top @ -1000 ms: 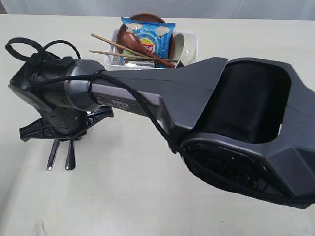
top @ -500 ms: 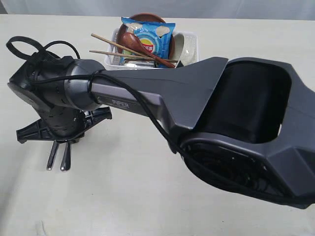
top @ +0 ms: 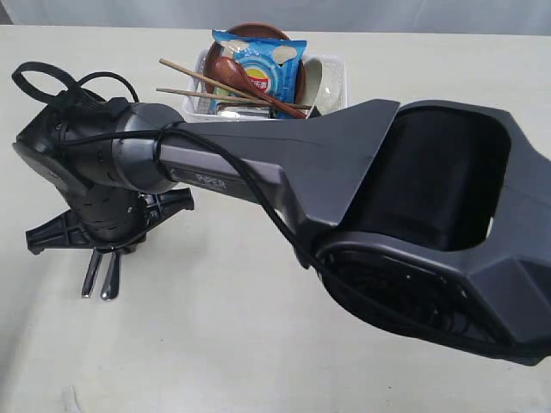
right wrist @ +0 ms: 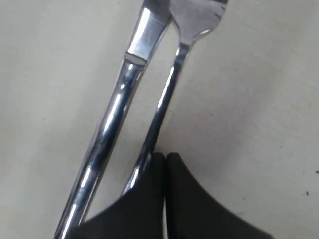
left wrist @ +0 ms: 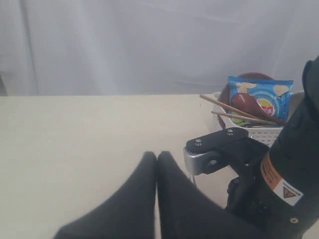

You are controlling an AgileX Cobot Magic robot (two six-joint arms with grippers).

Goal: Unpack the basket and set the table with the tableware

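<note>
R gripper clenched, nothing between jaws; tips just beside fork handle. knife lies alongside fork, both flat on table. L gripper clenched too, empty, over table. basket well apart from R gripper.

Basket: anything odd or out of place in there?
Yes. A blue chip bag stands among the tableware in the basket, the one item there that isn't tableware. Two wooden chopsticks also jut out over the basket's rim on the exterior view's left instead of lying inside.
</note>
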